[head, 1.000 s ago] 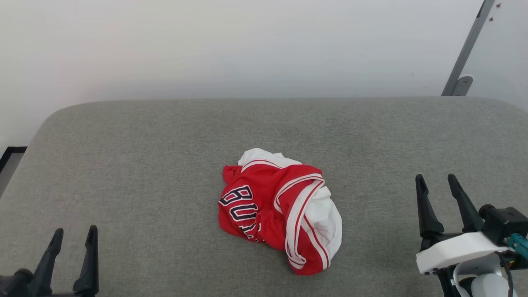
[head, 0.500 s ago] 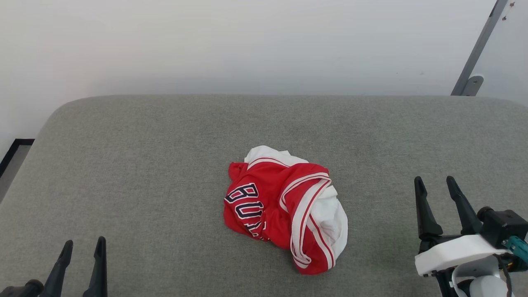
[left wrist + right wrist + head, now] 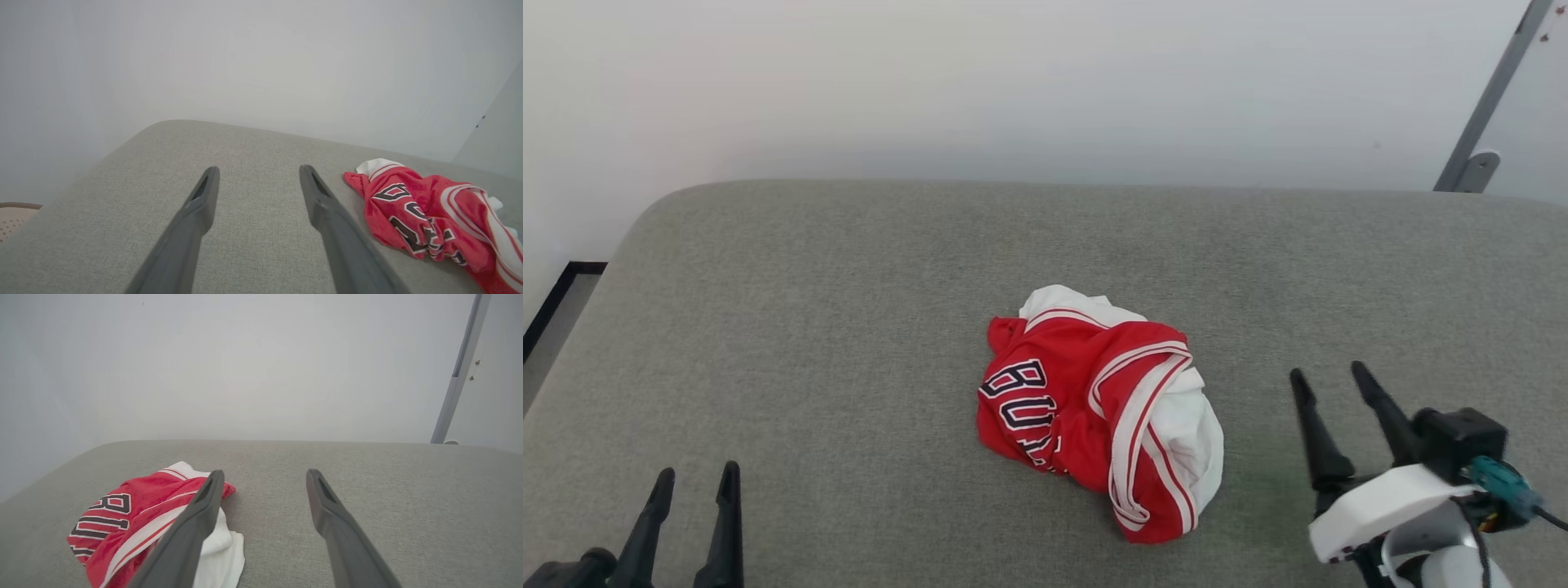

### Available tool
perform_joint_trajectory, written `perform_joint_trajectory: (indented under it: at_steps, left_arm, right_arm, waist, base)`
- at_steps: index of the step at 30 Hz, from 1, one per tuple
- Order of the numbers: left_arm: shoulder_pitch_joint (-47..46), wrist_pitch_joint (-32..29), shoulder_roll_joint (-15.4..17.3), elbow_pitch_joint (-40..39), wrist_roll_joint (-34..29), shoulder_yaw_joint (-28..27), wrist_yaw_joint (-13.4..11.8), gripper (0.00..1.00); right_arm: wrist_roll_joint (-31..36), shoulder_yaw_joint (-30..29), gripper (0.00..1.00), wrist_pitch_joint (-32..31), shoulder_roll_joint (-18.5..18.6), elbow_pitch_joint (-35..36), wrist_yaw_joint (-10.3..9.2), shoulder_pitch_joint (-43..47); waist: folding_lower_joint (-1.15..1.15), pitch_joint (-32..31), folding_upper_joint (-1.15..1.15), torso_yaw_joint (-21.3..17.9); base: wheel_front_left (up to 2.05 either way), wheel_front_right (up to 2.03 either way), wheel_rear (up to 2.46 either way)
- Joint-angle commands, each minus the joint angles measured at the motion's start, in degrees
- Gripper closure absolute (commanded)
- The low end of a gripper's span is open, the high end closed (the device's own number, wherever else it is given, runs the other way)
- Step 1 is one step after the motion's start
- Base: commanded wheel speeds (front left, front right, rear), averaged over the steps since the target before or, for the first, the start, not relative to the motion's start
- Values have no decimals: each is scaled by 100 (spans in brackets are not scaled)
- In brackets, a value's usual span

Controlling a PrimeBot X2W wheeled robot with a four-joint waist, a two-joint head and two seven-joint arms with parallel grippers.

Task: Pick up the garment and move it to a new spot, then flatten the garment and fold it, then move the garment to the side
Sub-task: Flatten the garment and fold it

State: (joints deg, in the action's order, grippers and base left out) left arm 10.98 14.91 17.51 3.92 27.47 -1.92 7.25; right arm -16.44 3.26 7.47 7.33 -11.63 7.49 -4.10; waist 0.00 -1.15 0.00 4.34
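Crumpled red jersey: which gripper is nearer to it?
Right. The right gripper sits beside the crumpled red basketball jersey, at its white side; the left gripper is farther off, past its lettered side.

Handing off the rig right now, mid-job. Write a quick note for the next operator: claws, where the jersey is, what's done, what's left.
Claws: left claw open and empty, at the near left, well apart from the garment. The right claw is open and empty, to the garment's right, not touching it.
Garment: a crumpled heap near the middle of the grey padded surface, lettering partly showing, white inside exposed on its right.
Done: nothing, judging by how it lies; not yet picked up.
Left: pick it up and move it, flatten, fold, move it aside.
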Motion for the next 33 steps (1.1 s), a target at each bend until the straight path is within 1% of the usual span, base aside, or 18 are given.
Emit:
perform_joint_trajectory:
  at_steps: [1, 2, 5, 6, 10, 17, 23, 27, 28, 29, 30, 33]
  left_arm:
    - [-67, 39, -19, -13, -33, 23, 24, 0]
    - [-98, 40, -32, -12, -3, 69, 25, 0]
    - [-139, 39, -28, 1, 2, 140, 20, 0]
    - [-139, 39, -28, 1, 2, 140, 20, 0]
    - [-197, 39, -41, 15, 7, 228, 21, 0]
    - [-381, 40, -46, 74, 26, 407, 22, 0]
    - [-540, 38, -69, 143, 54, 538, 22, 0]
    - [-614, 36, -79, 179, 70, 593, 22, 0]
    - [-638, 36, -85, 183, 75, 598, 22, 0]
    - [-648, 36, -89, 191, 77, 599, 22, 0]
    - [-650, 36, -90, 202, 71, 605, 22, 0]
    - [-705, 36, -90, 215, 76, 589, 22, 0]
  right_arm:
    - [-54, 114, 0, -82, 34, 16, 0, -41]
    - [-76, 332, 0, -203, 96, 30, 0, -84]
    - [-189, 630, 0, -406, 139, 32, 0, -147]
    - [-189, 630, 0, -406, 139, 32, 0, -147]
    - [-376, 1079, 0, -766, 230, 16, -1, -285]
    - [-764, 1864, 0, -1724, 489, -75, -1, -502]
    - [-817, 2106, 0, -2527, 621, -244, 0, -645]
    - [-729, 2203, 0, -2792, 577, -405, 0, -777]
    - [-640, 2230, 5, -2804, 594, -468, 0, -836]
    - [-588, 2242, 91, -2773, 592, -506, -1, -883]
    - [-554, 2245, 100, -2744, 563, -557, -1, -909]
    - [-482, 2120, 100, -2643, 499, -623, -1, -1016]
  waist:
    - [0, 10, 0, 49]
    - [0, 21, 0, 99]
    - [0, 47, 0, 187]
    - [0, 47, 0, 187]
    - [0, 118, 0, 304]
    - [0, 290, 0, 563]
    - [0, 433, 0, 779]
    - [0, 506, 0, 870]
    - [0, 523, 0, 885]
    - [0, 539, 0, 899]
    - [0, 554, 0, 907]
    - [0, 588, 0, 905]
  base:
    - [0, 0, 0]
    - [0, 0, 0]
    - [0, 0, 0]
    - [0, 0, 0]
    - [0, 0, 0]
    - [0, 0, 0]
    - [0, 0, 0]
    - [0, 0, 0]
    - [0, 0, 0]
    - [0, 0, 0]
    - [0, 0, 0]
    - [0, 0, 0]
